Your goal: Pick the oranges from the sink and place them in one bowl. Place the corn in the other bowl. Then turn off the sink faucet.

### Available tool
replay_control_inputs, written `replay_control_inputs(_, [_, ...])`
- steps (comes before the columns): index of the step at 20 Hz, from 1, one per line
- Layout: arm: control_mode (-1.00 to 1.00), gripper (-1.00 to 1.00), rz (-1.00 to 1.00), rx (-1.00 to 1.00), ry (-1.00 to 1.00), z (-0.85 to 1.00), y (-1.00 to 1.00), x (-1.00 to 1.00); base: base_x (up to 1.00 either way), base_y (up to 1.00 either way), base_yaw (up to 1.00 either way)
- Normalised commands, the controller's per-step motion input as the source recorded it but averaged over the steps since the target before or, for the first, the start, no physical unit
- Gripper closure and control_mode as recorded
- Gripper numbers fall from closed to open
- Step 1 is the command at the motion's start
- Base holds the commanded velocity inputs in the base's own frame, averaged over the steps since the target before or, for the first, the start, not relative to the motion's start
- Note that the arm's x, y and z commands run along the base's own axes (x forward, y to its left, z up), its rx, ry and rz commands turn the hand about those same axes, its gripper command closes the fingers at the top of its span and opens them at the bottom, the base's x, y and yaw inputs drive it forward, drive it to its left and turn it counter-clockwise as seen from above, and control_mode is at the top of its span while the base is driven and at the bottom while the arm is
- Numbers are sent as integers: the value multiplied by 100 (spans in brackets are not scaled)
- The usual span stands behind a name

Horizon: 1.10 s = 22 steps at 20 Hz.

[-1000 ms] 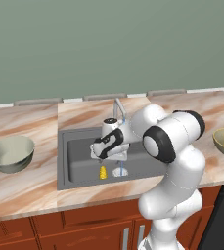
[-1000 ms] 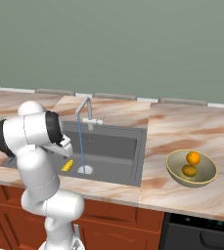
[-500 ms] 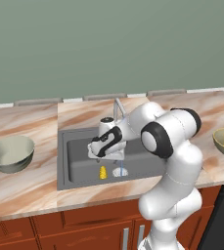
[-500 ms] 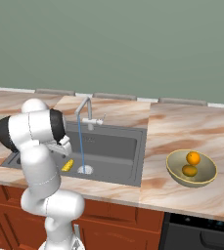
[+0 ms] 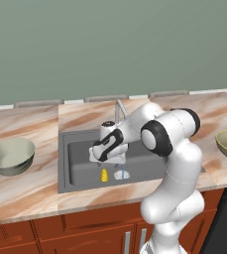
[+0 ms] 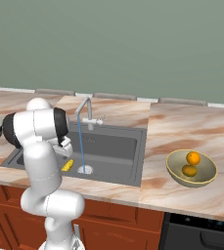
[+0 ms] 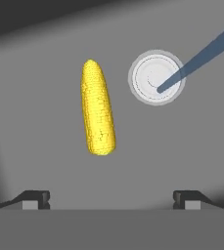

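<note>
Gripper (image 7: 111, 200) poised over sink (image 5: 80, 166), fingers spread wide, nothing between them. Shifted slightly lower and leftward versus 1 s ago, closing on corn (image 7: 98, 108) (flat on basin floor, just beside drain (image 7: 156, 78)). Corn lies left of centre between fingertips, so more alignment likely needed before grasp. 2 oranges (image 6: 190, 163) already in olive bowl (image 6: 174, 171). Grey-green bowl (image 5: 11, 156) waiting on left counter. Faucet (image 6: 86, 114) running, stream hitting drain.
</note>
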Motion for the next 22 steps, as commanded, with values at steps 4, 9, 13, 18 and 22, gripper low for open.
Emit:
replay_control_inputs(4, [-100,-100,0,0,0,-21,0,11,0,0,0])
replay_control_inputs(9, [-100,-100,0,0,0,-21,1,6,0,0,0])
replay_control_inputs(13, [-100,-100,0,0,0,-19,4,5,0,0,0])
replay_control_inputs(18, [-100,-100,-3,0,0,-8,0,0,0,0,0])
replay_control_inputs(22, [-100,-100,-4,0,0,-5,0,0,0,0,0])
